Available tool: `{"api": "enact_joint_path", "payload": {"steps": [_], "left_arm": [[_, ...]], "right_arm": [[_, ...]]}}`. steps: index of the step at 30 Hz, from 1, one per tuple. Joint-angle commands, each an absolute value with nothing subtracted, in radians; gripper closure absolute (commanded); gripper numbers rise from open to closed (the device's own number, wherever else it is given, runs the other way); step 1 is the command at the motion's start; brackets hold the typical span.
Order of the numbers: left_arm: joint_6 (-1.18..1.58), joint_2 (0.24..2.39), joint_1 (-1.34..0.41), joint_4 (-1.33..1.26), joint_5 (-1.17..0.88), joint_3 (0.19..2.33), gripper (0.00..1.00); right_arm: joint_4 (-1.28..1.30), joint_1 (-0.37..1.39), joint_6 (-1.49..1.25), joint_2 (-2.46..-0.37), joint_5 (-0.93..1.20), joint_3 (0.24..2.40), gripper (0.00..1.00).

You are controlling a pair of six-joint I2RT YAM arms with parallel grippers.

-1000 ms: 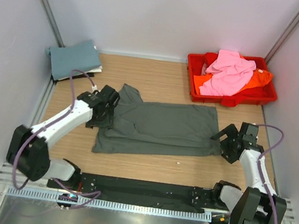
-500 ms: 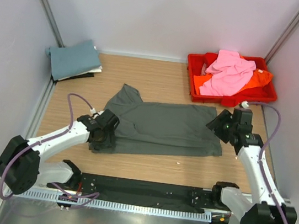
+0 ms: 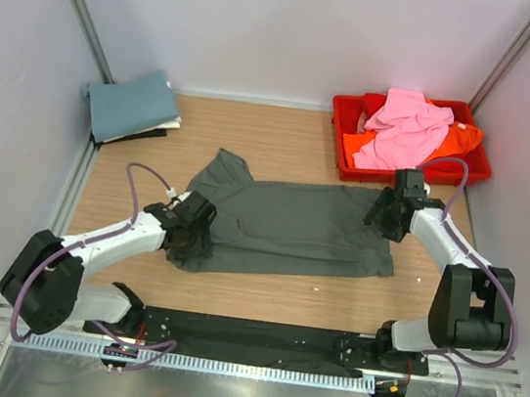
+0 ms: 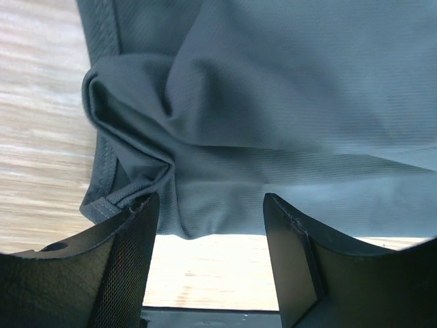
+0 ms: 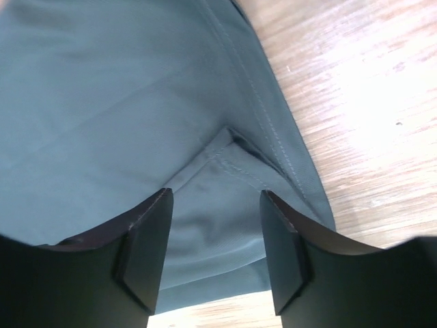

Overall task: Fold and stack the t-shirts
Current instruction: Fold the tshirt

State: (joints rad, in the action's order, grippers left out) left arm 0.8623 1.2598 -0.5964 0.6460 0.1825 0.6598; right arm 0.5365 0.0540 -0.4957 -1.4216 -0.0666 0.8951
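Wood table (image 3: 283,142): dark grey t-shirt (image 3: 291,224) long axis L-R; left gripper (image 3: 191,233) at lower-left end, right gripper (image 3: 386,214) upper-right corner, both jaws wide, empty.

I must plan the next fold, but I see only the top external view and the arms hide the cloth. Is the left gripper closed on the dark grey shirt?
Observer: No. In the left wrist view the left gripper is open, its jaws wide apart over a bunched, creased corner of the dark grey t-shirt.
Operator: And the right one?
Observer: Also open. The right gripper hangs over a stitched hem, where the corner of one layer lies on another.
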Motion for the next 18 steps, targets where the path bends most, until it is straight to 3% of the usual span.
{"api": "enact_joint_path", "payload": {"steps": [1, 10, 18], "left_arm": [[0.887, 1.229, -0.6, 0.615, 0.193, 0.617, 0.36], [0.899, 1.174, -0.6, 0.603, 0.206, 0.554, 0.4], [0.896, 1.184, -0.6, 0.584, 0.201, 0.546, 0.43]], "right_arm": [[0.537, 0.052, -0.474, -1.442, -0.115, 0.93, 0.37], [0.512, 0.054, -0.485, -1.525, -0.115, 0.936, 0.35], [0.485, 0.064, -0.502, -1.592, -0.1, 0.948, 0.46]]}}
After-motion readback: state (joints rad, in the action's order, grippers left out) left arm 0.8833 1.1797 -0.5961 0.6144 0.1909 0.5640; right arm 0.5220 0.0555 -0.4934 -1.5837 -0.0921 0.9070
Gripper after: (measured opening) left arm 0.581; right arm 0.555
